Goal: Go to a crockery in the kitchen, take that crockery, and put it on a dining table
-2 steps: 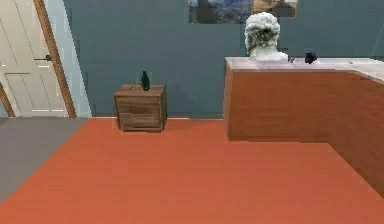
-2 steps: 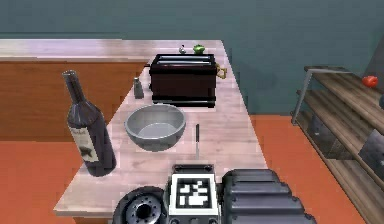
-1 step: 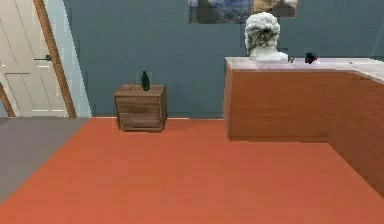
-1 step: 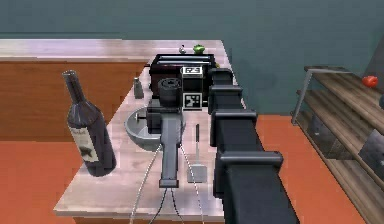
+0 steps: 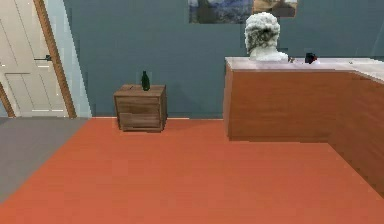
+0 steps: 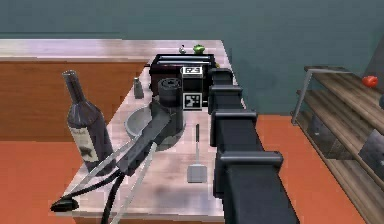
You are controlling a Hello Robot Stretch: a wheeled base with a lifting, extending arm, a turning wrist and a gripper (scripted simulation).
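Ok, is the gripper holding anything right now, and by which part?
Cannot be told: the gripper shows against the pale marbled countertop, with a round grey dish and a dark glass bottle standing behind it.

A wood-fronted worktop (image 5: 290, 105) carries a white bust (image 5: 265, 35) and a small dark thing (image 5: 311, 58). Left of the worktop stands a small wooden cabinet (image 5: 140, 110) bearing a dark bottle (image 5: 145, 81); farther left, a white door (image 5: 25, 55).

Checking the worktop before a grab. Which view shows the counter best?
The arm side view: it looks down on the counter, with a dark bottle standing on its pale top. The forward view gives its brown front and a bust on top.
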